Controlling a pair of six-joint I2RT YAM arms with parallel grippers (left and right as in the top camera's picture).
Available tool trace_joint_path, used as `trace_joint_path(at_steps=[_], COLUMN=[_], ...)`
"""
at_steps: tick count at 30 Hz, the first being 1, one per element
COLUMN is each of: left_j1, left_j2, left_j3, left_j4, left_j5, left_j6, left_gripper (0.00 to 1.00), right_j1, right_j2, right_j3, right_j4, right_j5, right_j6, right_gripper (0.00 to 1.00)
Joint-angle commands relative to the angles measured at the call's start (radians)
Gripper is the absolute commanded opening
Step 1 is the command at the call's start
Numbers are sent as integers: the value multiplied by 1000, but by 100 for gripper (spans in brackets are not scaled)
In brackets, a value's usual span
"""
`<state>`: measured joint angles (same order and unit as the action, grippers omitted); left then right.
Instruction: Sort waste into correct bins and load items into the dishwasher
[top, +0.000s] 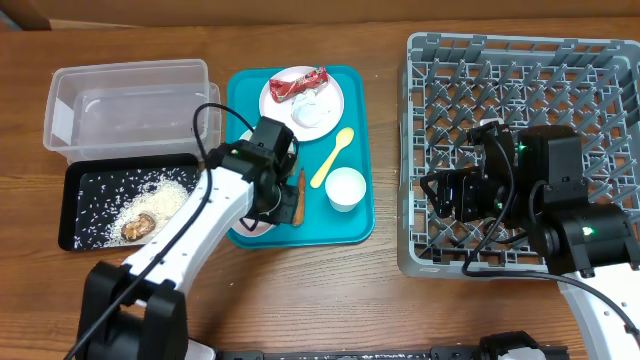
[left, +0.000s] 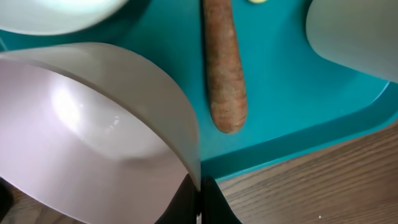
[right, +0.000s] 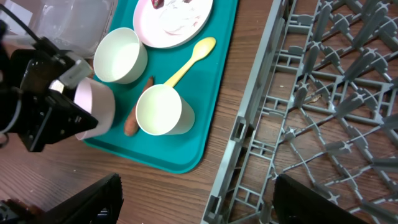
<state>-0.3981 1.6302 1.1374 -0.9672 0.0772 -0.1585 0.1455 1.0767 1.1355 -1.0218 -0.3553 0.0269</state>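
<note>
One pink bowl (left: 93, 137) pinched in left claw (left: 200, 200).

This looks like a robotics lab bench staged as a kitchen clean-up station: a plain wooden table (top: 330, 300) holds a teal serving tray (top: 355, 225) with a smeared pink plate (right: 180, 25). Right of the tray stands a grey dish rack (top: 440, 100), and left of it are a clear tub (top: 130, 100) and a black tray (top: 72, 240). A cabled left arm (top: 190, 225) and right arm (top: 580, 235) lean over the table.

Only a narrow lane between pink bowl (left: 93, 143) and cup (left: 354, 31), filled by the carrot (left: 225, 68)
</note>
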Motion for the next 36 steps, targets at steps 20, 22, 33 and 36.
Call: trace_joint_path(at_steps=[20,22,33,36], left_j1=[-54,-54,-53,-48], left_j2=[88,88,109,178], left_j3=[158,222,508,643], left_j4=[-57,-87,-38,-47], left_j5=[54,49,-49,-114], left_j6=[-13,-12,34,98], left_gripper=[42,44,71,78], right_j1=[-2,-2,-2,-2], right_j2=[1,1,1,1], right_j3=[14,14,14,14], right_j4=[18,19,22,21], right_j5=[-6,-6,-6,-6], right_j6=[3,3,3,3], right_gripper=[80,80,80,80])
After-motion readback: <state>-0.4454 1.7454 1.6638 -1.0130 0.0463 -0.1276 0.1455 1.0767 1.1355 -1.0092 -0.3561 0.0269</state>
